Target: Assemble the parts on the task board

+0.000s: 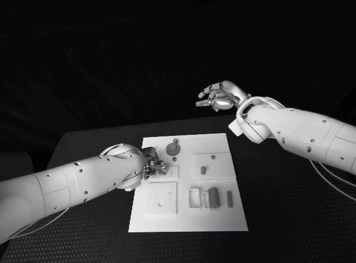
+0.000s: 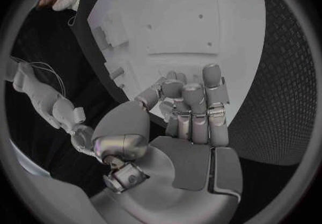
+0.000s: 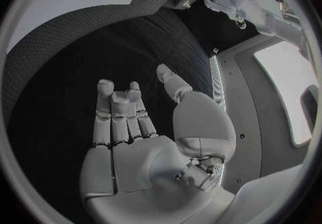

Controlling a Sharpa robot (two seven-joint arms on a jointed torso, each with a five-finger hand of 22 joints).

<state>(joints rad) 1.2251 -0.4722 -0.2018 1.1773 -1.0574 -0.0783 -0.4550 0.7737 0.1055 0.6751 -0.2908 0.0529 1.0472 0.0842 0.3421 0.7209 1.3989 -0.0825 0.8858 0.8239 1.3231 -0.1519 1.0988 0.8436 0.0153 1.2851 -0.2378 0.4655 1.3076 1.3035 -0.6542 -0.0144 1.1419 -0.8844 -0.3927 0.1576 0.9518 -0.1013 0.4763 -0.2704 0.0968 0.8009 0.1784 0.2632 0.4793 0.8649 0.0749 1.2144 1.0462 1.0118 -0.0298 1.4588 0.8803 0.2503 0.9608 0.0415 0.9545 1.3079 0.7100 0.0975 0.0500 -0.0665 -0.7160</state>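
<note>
We are seeing the task board [image 1: 213,211] lying flat in the middle of the black surface [image 1: 296,219], a white plate with shallow recesses in it. Several small grey parts are sitting on it: a round part [image 1: 172,148] with a short stem near the far edge, and a cylinder lying flat by open white trays toward the near right corner, with a thinner dark one [image 1: 228,198] just beside them. A square raised panel [image 1: 161,198] is occupying the near left area of the board, and another square panel [image 1: 208,164] with small holes is lying toward the right. Our left robot hand [image 1: 153,166] is hovering over the left edge of the board, between the round part and the near square panel, with its fingers [image 2: 201,107] curling inward close together; from the wrist view we cannot tell whether anything is pinched inside them. Our right robot hand [image 1: 217,96] is hanging well apart from the board, raised beyond its far right corner over the dark background, released, its fingers [image 3: 119,114] spreading apart and holding nothing.
</note>
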